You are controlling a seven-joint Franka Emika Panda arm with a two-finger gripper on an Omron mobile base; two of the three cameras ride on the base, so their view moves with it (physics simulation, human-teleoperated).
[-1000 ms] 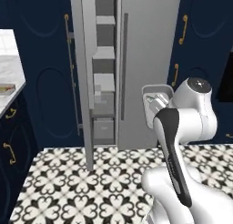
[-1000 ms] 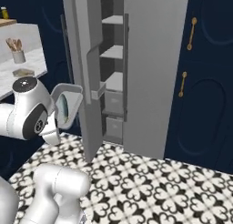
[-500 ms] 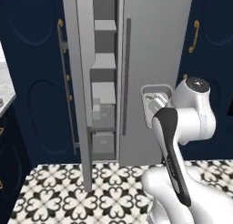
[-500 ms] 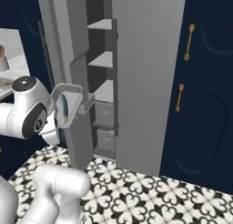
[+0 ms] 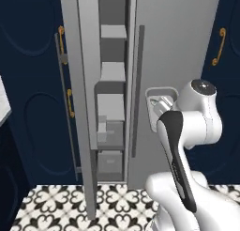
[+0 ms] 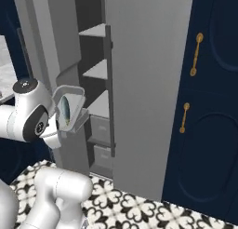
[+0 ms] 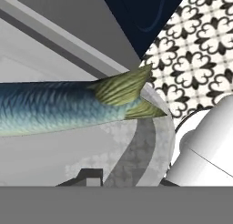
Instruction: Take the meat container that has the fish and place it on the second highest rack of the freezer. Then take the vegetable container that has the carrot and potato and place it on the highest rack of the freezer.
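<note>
Holding the meat container (image 6: 69,107) up in the air, our gripper (image 6: 59,130) sits at the end of our white arm, in front of the freezer (image 5: 110,98). Our two fingers are nearly closed, and they pinch the rim of the tray between them. The tray is held roughly level, and we see its open face in the right base view. The fish (image 7: 68,104) lies inside it, blue and silver, with a yellow-green tail. In the hand view the fish stretches across right above our finger tips, very close to the camera.

In the left base view the tray (image 5: 161,101) shows as a pale rounded frame just beside our arm's upper joint. It is to the right of the freezer's open gap and its long bar handle (image 5: 138,91). It is near the freezer but not inside it.

The grey shelves are stacked inside the freezer. The highest rack (image 5: 114,33) and the second highest rack (image 5: 113,73) are both up and to the left of the tray. Below us is the black and white floor (image 5: 56,206).
</note>
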